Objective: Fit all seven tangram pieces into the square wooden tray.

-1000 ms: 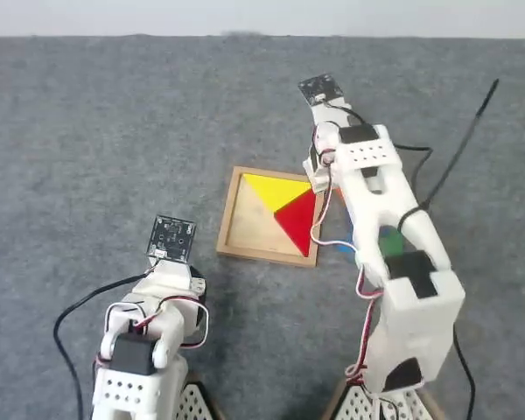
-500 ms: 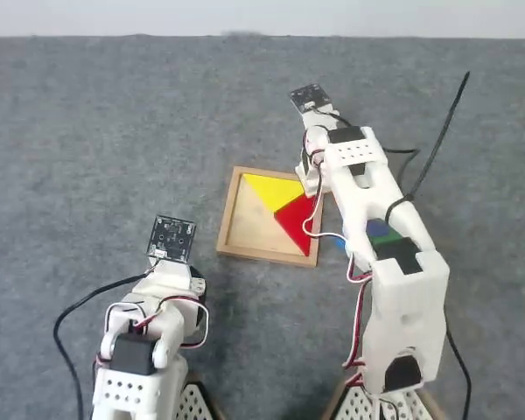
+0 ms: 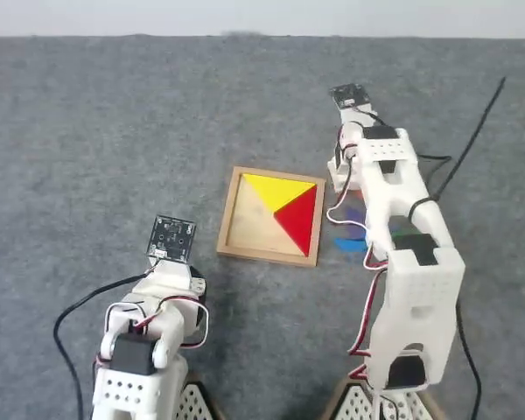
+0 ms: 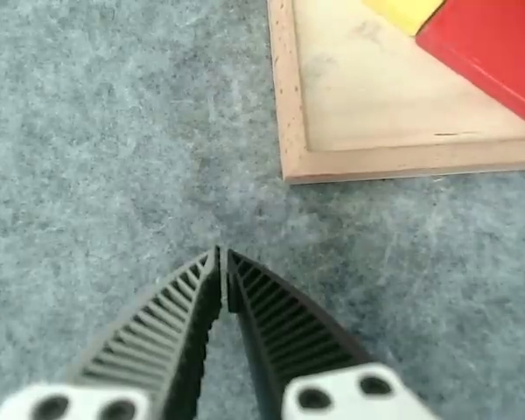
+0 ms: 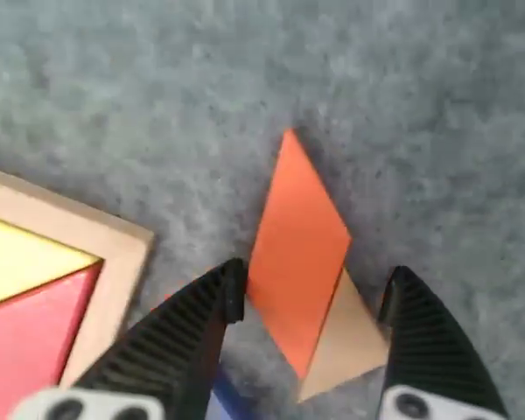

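So, I count one square wooden tray (image 3: pixel 230 217) on the grey counter (image 3: pixel 114 131), and two pieces lie in it. One yellow triangle (image 3: pixel 269 190) fills the far part, and one red triangle (image 3: pixel 299 219) sits against the side nearest my right arm. The two meet along a slanted edge. The rest of the tray floor is bare wood.

Outside the tray, on my right side, I can make out five loose pieces. These are one orange parallelogram (image 5: pixel 299 254), one tan triangle (image 5: pixel 346 337) touching its near edge, one purple piece, one blue piece and one green piece. They lie close together just beside the tray's right rim. My right arm stretches over that cluster in the high view and covers part of it, so I cannot give the purple, blue and green shapes.

My right end effector (image 5: pixel 317 276) is spread wide just above the orange parallelogram, with one finger to each side of it, and it holds nothing.

My left end effector (image 4: pixel 222 255) is pinched narrow with its tips together and nothing between them. It hangs over bare counter just off the tray's near left corner.
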`<action>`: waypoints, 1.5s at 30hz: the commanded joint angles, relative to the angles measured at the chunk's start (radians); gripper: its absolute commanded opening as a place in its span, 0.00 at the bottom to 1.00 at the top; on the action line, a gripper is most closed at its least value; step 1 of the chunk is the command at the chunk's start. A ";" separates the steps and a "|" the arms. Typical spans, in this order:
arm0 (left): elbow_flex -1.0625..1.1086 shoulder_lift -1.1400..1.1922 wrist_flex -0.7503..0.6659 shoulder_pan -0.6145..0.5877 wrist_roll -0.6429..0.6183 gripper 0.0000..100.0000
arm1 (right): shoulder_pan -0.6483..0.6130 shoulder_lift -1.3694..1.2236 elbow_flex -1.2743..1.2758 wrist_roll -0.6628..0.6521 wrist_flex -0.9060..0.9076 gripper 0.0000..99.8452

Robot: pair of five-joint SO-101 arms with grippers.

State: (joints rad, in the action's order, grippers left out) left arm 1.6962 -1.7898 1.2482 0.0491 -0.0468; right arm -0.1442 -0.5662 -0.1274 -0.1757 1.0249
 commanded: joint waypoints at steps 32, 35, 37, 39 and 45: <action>-0.013 -0.012 0.006 0.002 -0.012 0.01 | -0.042 0.156 0.026 -0.006 0.002 0.19; -0.013 -0.012 0.006 0.002 -0.012 0.01 | -0.050 0.260 0.084 -0.006 0.012 0.19; -0.013 -0.012 0.006 0.002 -0.012 0.01 | -0.062 0.331 0.141 -0.006 0.001 0.19; -0.013 -0.012 0.006 0.002 -0.012 0.01 | -0.079 0.389 0.203 -0.006 -0.025 0.19; -0.013 -0.012 0.006 0.002 -0.012 0.01 | -0.097 0.395 0.272 -0.008 -0.165 0.20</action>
State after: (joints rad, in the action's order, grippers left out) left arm 1.6962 -1.7898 1.2482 0.0491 -0.0468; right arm -0.2332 -0.2240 0.1550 -0.1803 0.9221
